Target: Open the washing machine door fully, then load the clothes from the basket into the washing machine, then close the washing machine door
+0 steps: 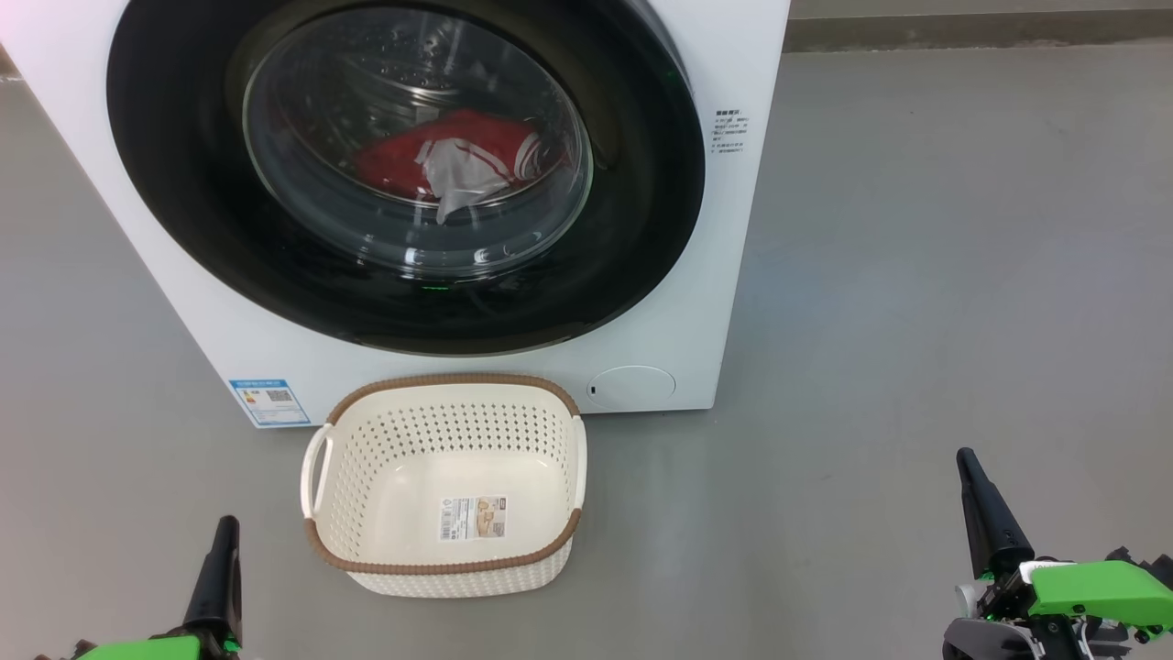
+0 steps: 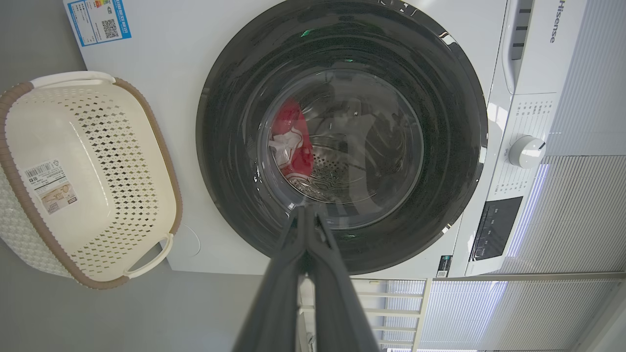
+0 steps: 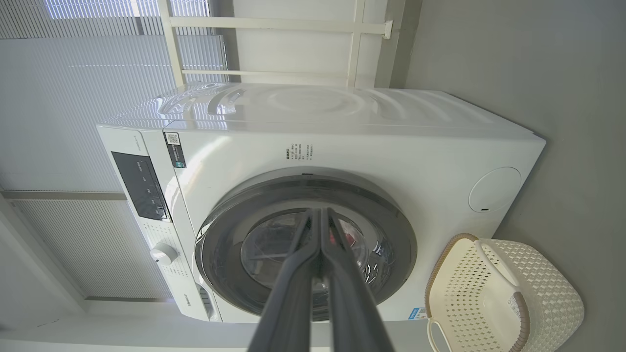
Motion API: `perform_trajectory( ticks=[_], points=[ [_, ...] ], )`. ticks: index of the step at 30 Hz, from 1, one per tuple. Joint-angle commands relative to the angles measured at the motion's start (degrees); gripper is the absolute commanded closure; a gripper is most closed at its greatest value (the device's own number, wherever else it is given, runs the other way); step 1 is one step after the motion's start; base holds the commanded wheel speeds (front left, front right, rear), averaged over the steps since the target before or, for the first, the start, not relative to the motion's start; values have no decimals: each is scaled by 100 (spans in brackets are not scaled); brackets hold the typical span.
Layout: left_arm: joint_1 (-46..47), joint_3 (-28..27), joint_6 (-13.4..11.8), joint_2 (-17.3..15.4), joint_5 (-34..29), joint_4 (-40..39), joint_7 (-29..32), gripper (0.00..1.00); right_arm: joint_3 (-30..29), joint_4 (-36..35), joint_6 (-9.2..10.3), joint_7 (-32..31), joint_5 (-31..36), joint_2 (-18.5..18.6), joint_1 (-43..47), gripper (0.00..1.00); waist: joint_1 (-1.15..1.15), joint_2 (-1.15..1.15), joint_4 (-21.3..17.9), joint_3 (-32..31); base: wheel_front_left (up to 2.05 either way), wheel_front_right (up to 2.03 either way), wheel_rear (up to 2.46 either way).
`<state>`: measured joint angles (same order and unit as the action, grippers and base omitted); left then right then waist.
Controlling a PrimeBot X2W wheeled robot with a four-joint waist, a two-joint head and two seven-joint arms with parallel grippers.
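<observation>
1. The washing machine door is shut, flat against the front of the washing machine. Its bulging glass window faces out toward the robot.
2. The clothes lie inside the drum, seen through the glass. The red bundle stretches side to side in the head view, with a white panel at its middle and a striped cuff at its right end.
3. The basket stands upright on the grey floor just in front of the machine, below the door, its mouth facing up. Its handles are at the left and right, and its longer side runs roughly along the machine's front. Inside it a sticker lies on the bottom.
4. A blue label sits at the machine's lower left corner and a round flap at its lower right, on either side of the basket's far rim.
5. The left gripper is low at the left, near the basket's left front corner but apart from it. Its fingers are pressed together with nothing between them, pointing toward the machine.
6. The right gripper is low at the right, well apart from the basket. Its fingers are also together and empty, and they tilt slightly left.
</observation>
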<state>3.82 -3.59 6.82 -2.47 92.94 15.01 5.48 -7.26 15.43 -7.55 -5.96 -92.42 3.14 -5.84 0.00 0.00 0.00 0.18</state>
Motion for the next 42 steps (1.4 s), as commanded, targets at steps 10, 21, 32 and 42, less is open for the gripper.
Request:
perform_trajectory(
  ticks=[10,21,32,42],
  points=[
    [229,-206,67,-106,-5,-100,31,100,106,-143,6,-27,-1,1,-31,100,0,0,0,0,0,0,0],
    [230,-218,67,-98,-15,-99,40,100,100,-142,6,-31,4,-3,-31,100,0,0,0,0,0,0,0],
    [231,-229,67,-90,-24,-99,49,100,95,-142,6,-35,8,-7,-32,100,0,0,0,0,0,0,0],
    [232,-238,67,-83,-32,-99,57,100,91,-142,6,-38,11,-9,-32,100,0,0,0,0,0,0,0]
  ],
)
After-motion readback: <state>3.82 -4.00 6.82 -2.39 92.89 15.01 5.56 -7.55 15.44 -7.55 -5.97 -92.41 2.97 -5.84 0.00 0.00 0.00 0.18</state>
